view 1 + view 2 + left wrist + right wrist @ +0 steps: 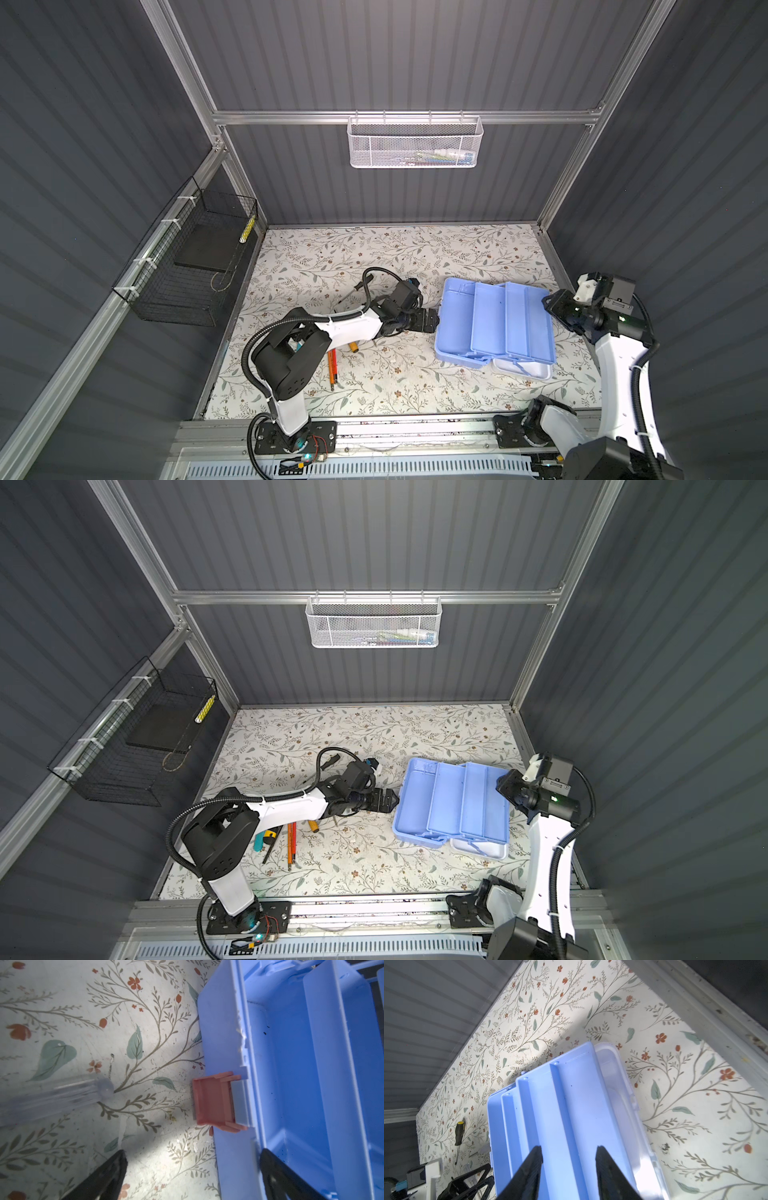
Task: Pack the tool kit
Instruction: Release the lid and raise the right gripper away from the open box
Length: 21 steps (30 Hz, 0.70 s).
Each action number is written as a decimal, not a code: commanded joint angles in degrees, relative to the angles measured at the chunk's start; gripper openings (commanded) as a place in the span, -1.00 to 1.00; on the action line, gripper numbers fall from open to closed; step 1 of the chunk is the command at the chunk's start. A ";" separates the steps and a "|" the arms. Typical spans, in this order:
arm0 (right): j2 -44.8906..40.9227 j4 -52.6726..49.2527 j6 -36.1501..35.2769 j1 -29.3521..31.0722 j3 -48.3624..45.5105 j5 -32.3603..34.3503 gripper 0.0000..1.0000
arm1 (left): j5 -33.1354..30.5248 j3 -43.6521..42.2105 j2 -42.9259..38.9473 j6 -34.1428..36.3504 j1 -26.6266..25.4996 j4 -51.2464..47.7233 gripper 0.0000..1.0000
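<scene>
1. We see the tool kit (490,320) open on the right half of the bench (374,257), with its blue trays fanned out over the white lid (523,368).
2. Our left claw (434,322) is released, its jaws wide and straddling the box wall beside the pink latch (212,1101).
3. Our right claw (569,1153) hovers spread over the trays, grasping nothing.
4. Loose tools (291,841) lie on the bench to the left of the kit.
</scene>
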 commanded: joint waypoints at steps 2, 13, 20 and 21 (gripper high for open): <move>1.98 -2.24 -2.37 4.04 1.46 5.07 -0.10 | -1.50 -1.65 -0.29 0.44 0.45 -4.42 0.99; 12.22 -0.33 -3.77 13.14 1.44 13.71 -0.23 | 1.11 -1.43 -2.52 2.10 0.26 -3.09 0.99; 19.62 3.03 -4.45 15.45 4.71 13.09 -0.24 | 3.35 -1.79 -2.40 2.02 -0.47 -0.69 0.99; 20.84 3.67 -4.61 15.89 5.47 12.67 -0.24 | 3.49 -1.81 -2.46 2.07 -0.84 -0.40 0.99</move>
